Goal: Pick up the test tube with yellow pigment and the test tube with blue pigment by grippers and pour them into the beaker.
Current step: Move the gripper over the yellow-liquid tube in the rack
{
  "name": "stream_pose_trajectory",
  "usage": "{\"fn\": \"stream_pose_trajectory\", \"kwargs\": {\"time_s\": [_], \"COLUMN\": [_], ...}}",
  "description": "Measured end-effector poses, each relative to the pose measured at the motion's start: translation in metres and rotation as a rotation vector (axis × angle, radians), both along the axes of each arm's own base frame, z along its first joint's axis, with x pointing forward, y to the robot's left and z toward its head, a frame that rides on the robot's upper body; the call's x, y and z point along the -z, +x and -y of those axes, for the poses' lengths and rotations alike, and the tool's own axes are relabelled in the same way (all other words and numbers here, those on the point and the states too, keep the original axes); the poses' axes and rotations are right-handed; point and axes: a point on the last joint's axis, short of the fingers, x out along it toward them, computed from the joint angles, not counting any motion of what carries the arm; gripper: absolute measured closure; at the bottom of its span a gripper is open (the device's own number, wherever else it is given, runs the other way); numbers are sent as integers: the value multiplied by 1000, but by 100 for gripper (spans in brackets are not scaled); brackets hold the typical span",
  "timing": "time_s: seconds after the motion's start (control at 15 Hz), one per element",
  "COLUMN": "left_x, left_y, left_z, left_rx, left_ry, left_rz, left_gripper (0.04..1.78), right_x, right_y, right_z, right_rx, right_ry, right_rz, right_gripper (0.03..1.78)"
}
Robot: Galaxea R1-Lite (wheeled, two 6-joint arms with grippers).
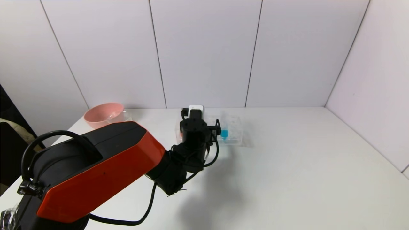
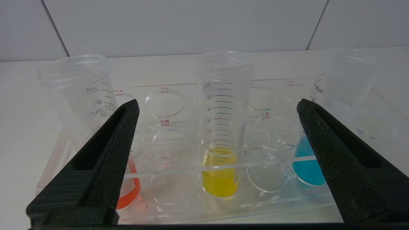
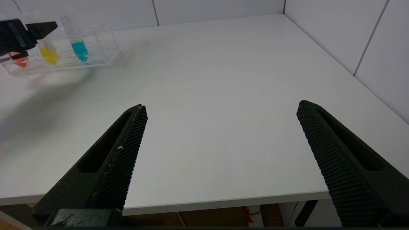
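Black ridged fingers (image 2: 111, 150) of the left tool (image 2: 217, 127) fill the near edge of the left wrist view, spread wide and gripping nothing. Between them stands the slim clear test tube with yellow pigment (image 2: 220, 140), upright in the clear many-holed rectangular rack (image 2: 166, 143) — its yellow liquid sits at the bottom. Beside it in the same rack, the clear test tube with blue pigment (image 2: 308, 166) leans behind one finger, and a clear tube with red-orange liquid (image 2: 127, 188) stands behind the other finger.

From the head view, the left arm reaches forward over the white bench (image 1: 287, 166), its tool just before the rack, which sits near the back wall. A round pink bowl (image 1: 104, 114) rests at the far left of the bench; something clear stands just beside it, but I cannot tell whether it is the beaker.

The right tool (image 3: 220, 127) hangs low over the near edge of the bench, well apart from the rack — its black fingers (image 3: 121, 153) are spread and hold nothing.
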Motion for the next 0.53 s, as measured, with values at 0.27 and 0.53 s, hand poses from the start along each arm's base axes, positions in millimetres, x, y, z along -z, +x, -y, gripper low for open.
{"fn": "stream_pose_trajectory", "kwargs": {"time_s": [0.27,0.53], "left_x": [1,2], "left_y": [5,12], "left_z": [2,3], "left_rx": [-4,-10], "left_ry": [-2,-2], "left_rz": [3,2], "left_gripper": [9,9], "right_x": [0,0], "right_y": [0,0], "right_z": [0,0], "right_rx": [0,0], "right_ry": [0,0], "right_rz": [0,0], "right_gripper": [10,10]}}
